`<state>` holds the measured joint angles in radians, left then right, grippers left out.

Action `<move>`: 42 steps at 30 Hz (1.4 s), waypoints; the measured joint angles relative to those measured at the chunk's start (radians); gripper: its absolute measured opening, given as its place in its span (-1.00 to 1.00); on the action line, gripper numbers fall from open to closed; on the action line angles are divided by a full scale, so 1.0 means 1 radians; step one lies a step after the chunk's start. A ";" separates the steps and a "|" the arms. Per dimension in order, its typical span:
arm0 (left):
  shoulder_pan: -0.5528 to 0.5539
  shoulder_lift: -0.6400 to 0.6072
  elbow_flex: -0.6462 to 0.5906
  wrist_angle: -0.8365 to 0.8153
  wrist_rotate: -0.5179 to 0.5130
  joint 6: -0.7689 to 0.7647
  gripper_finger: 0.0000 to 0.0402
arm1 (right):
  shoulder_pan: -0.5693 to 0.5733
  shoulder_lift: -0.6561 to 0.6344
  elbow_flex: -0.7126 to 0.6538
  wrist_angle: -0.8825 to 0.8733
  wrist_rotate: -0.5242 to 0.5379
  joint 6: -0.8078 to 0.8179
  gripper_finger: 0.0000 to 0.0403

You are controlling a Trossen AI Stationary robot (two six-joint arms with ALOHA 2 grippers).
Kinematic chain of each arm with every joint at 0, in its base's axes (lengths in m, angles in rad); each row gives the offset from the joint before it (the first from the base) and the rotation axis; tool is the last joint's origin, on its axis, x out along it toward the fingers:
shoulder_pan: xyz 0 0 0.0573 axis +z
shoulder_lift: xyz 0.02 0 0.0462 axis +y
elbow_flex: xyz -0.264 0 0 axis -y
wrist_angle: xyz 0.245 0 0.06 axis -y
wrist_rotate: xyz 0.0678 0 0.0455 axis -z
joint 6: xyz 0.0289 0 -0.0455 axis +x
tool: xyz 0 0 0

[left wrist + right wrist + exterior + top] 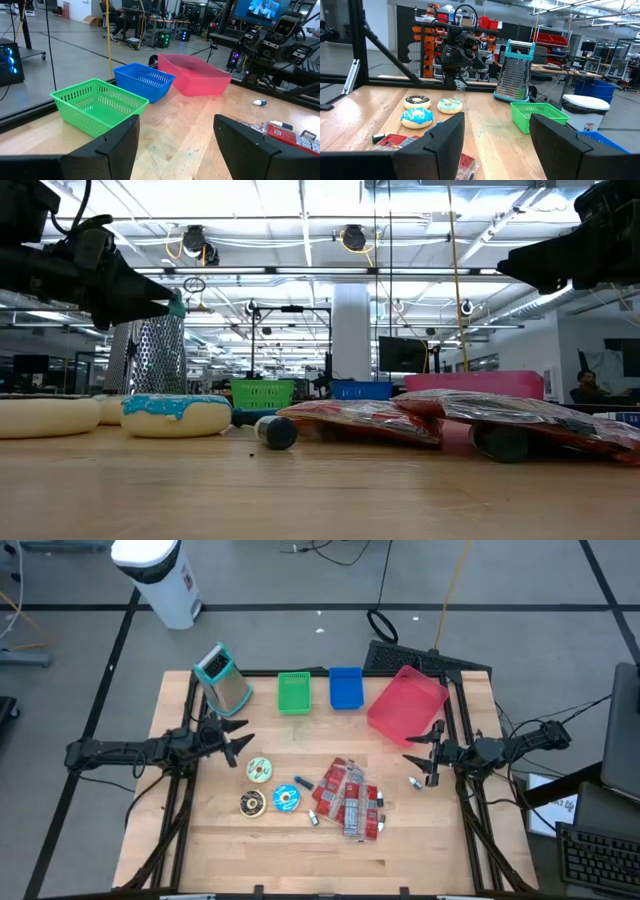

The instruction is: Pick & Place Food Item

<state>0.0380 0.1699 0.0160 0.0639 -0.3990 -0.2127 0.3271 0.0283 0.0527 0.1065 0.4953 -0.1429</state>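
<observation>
Three ring donuts lie flat on the wooden table: a cream one (pixel 259 769), a brown one (pixel 252 803) and a blue-iced one (pixel 286 799) (pixel 417 117). Beside them lies a heap of red snack packets (pixel 345 800) (pixel 370 418). My left gripper (pixel 235 740) (pixel 175 145) hovers level at the table's left, open and empty, pointing across the table. My right gripper (pixel 420 755) (pixel 497 145) hovers level at the table's right, open and empty, facing the donuts and my left arm (pixel 457 50).
Along the far edge stand a metal grater (pixel 222 678), a green basket (pixel 294 692), a blue basket (pixel 345 687) and a pink bin (pixel 407 700). A blue marker (pixel 303 781) and a small white piece (pixel 413 781) lie loose. A white bin (pixel 160 575) stands on the floor beyond.
</observation>
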 joint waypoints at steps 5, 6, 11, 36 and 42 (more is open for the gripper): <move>0.000 0.000 0.000 0.000 0.000 0.000 0.28 | 0.000 0.000 0.000 0.004 -0.002 0.102 0.05; 0.000 0.000 0.000 0.000 0.000 0.000 0.28 | 0.000 0.000 0.000 0.005 -0.002 0.153 0.05; 0.000 0.000 0.000 0.000 0.000 0.000 0.28 | 0.000 0.000 0.000 0.012 0.001 0.270 0.05; 0.000 0.000 0.000 0.005 0.000 -0.044 0.28 | 0.000 0.000 0.000 0.122 0.005 0.411 0.05; 0.000 0.000 -0.001 0.016 0.000 -0.172 0.28 | 0.000 0.000 0.000 0.121 0.003 0.445 0.05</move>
<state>0.0380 0.1698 0.0147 0.0799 -0.3988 -0.3848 0.3275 0.0284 0.0525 0.2280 0.4983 0.3023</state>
